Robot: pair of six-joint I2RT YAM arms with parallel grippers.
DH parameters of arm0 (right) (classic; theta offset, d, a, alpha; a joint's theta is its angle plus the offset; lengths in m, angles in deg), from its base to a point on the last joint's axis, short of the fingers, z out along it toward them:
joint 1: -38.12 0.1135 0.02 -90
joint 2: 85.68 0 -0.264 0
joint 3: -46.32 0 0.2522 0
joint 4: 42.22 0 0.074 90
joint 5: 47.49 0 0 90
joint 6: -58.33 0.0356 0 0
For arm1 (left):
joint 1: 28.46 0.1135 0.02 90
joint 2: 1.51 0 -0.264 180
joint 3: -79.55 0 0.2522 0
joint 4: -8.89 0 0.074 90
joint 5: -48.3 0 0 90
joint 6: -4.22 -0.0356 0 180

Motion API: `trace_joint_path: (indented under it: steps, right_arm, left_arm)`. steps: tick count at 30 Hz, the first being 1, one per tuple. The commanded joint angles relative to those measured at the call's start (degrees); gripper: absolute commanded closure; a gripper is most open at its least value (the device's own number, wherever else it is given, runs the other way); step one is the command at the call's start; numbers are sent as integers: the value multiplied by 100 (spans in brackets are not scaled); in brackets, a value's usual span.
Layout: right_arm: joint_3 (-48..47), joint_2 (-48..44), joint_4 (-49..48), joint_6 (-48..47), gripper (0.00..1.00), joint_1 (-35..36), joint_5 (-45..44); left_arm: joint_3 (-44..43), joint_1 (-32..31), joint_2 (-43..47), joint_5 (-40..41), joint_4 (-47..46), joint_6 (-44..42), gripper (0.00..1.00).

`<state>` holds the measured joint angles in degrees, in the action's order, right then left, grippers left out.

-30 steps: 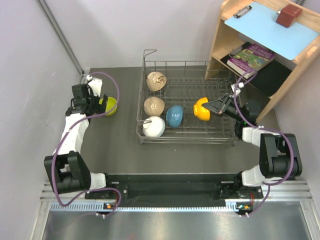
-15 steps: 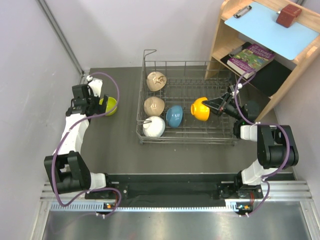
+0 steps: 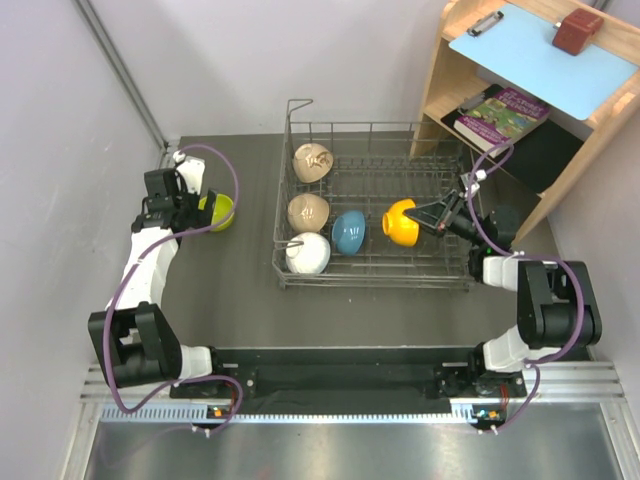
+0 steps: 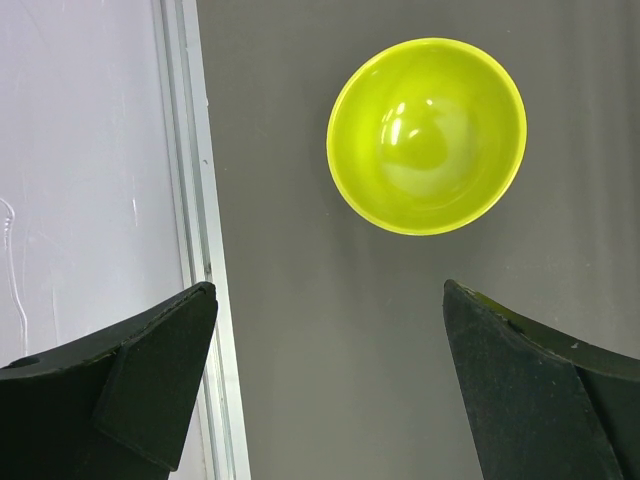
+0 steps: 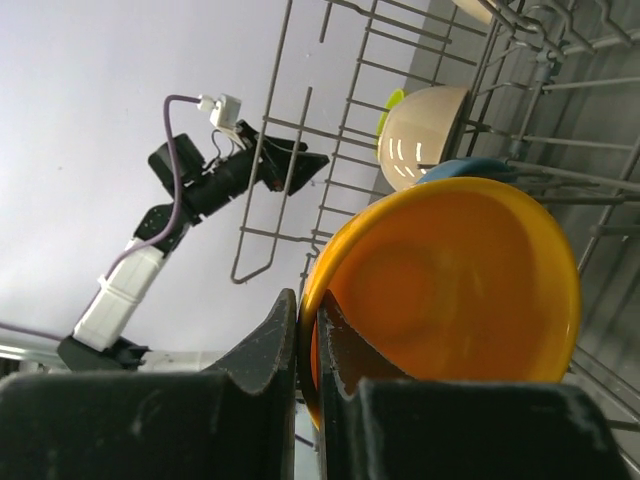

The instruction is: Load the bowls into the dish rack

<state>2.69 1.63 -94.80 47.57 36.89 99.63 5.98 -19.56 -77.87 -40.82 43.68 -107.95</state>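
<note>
Above the dark tabletop (image 3: 240,290), the right pincer (image 3: 425,217) nips the orange bowl (image 3: 402,222) by its rim only, so it could slip; left pincer (image 4: 328,300) gapes.

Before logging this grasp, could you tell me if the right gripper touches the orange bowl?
Touching. The right wrist view shows the right gripper pinching the rim of the orange bowl between its fingers.

Dark grey, matte tabletop (image 3: 240,270), running back to pale walls. Carries a grey wire dish rack (image 3: 380,283) a little right of centre, long side facing the near edge. Holds one yellow-green bowl (image 3: 220,211) upright, mouth up, well left of the rack and near the left wall (image 3: 60,150), not touching it. Meets a wooden shelf (image 3: 440,90) at the far right corner, just beside the rack.
</note>
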Motion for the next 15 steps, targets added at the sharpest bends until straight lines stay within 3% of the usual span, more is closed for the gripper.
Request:
trace_joint_path:
  steps: [1, 7, 11, 15]
  right_arm:
    - [-72, -162, 200, -831, 100, -87, -114]
    - [-230, 31, 1078, -1507, 100, -131, -271]
    - [-309, 295, 1124, -1579, 100, -210, -289]
    - [-379, 480, 1071, -1614, 93, -237, -263]
  left_arm:
    - [-154, 23, 59, -62, -152, 82, 1]
    - [-40, 32, 86, -62, -214, 12, 1]
    - [22, 32, 104, -62, -249, 11, 1]
    - [49, 32, 95, -220, -258, 38, 1]
